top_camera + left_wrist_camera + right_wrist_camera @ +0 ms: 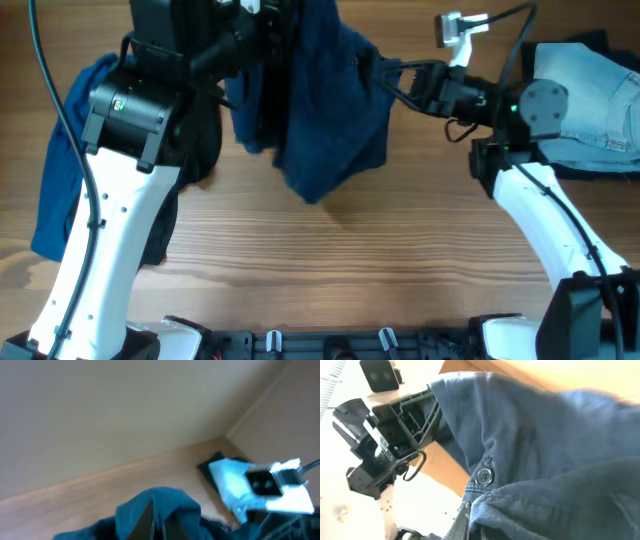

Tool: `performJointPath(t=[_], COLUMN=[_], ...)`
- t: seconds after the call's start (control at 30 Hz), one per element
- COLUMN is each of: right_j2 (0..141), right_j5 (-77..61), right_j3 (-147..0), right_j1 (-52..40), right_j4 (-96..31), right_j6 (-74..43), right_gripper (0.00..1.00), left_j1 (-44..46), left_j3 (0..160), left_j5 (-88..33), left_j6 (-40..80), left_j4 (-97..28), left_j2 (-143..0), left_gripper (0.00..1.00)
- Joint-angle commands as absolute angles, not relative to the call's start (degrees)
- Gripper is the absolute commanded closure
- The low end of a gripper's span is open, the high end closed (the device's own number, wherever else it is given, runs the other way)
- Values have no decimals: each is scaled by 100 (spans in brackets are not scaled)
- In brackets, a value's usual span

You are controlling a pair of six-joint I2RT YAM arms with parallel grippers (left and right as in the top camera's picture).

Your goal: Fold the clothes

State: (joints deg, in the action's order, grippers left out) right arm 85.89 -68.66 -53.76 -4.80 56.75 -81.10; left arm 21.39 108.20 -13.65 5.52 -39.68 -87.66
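Observation:
Dark navy shorts (325, 95) hang in the air above the table's far middle, held between both grippers. My left gripper (268, 28) is shut on the shorts' top left edge; in the left wrist view the cloth (160, 510) bunches over its fingertips (159, 525). My right gripper (372, 68) is shut on the shorts' right edge; the right wrist view shows the waistband with a button (484, 476) near its fingers (472, 525). A royal-blue garment (62, 175) lies at the left edge. A black garment (195, 150) lies under the left arm.
Pale blue denim (595, 100) lies on dark cloth at the far right, also seen in the left wrist view (230, 482). A white camera mount (458, 28) stands near the right arm. Bare wooden table (350, 270) spans the front.

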Motion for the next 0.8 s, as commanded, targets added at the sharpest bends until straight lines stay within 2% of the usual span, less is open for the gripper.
performJointPath(t=[0.0, 0.23, 0.47, 0.6, 0.77], right_j2=[8593, 8593, 8595, 8595, 8595], right_j5=[-7476, -8224, -8165, -6917, -5586], right_j3=[-5437, -5505, -5505, -5505, -5505], right_j1=[187, 1520, 1754, 1754, 1750], right_j4=[5273, 4278, 3723, 2161, 596], right_j6=[-7072, -5881, -5035, -4904, -4178], right_gripper=[96, 96, 92, 92, 95], left_j1=[2147, 2147, 2147, 2147, 2147], left_j3=[10877, 10877, 10877, 10877, 10877], left_j5=[-637, 95, 97, 97, 95], left_j6=[622, 462, 344, 344, 346], left_j4=[-4276, -4998, -5240, -5212, -5214], left_j2=[-8713, -8711, -8711, -8711, -8711], left_gripper=[96, 96, 96, 96, 96])
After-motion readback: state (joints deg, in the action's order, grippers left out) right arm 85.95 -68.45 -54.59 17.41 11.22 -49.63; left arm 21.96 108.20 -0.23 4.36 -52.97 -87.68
